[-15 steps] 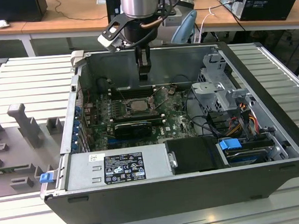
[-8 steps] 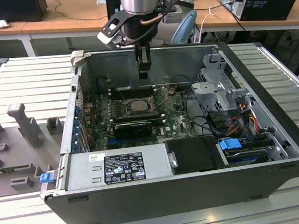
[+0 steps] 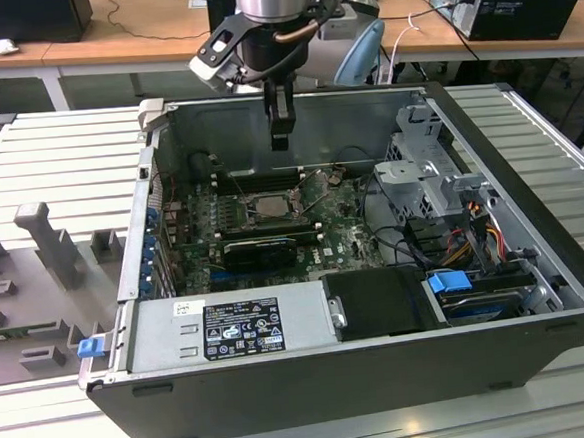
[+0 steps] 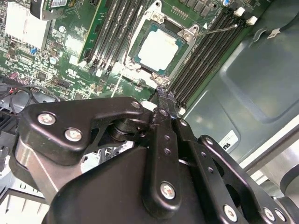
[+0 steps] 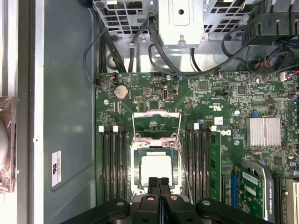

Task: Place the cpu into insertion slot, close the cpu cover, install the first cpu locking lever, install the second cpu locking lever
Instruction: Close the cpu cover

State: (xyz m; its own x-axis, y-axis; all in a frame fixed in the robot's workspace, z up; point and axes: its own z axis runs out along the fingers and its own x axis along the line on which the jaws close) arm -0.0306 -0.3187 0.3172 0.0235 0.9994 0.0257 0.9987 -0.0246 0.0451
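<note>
pincer [image 5: 159, 183] together, holding nothing | cpu [image 5: 156, 167] seated in insertion slot [image 5: 136, 168] | cpu cover [image 5: 156, 114] flipped open

Gripper [image 3: 281, 143] is seen hung over the mobo [image 3: 348, 233] inside an open PC case [image 3: 504, 174], fingers pointed down, pressed together, nothing held. The cpu [image 3: 269, 205] is seated in the insertion slot [image 3: 240, 210], apart from the fingertips. PSU [image 3: 229, 326] is set along the camera-side wall.
</note>
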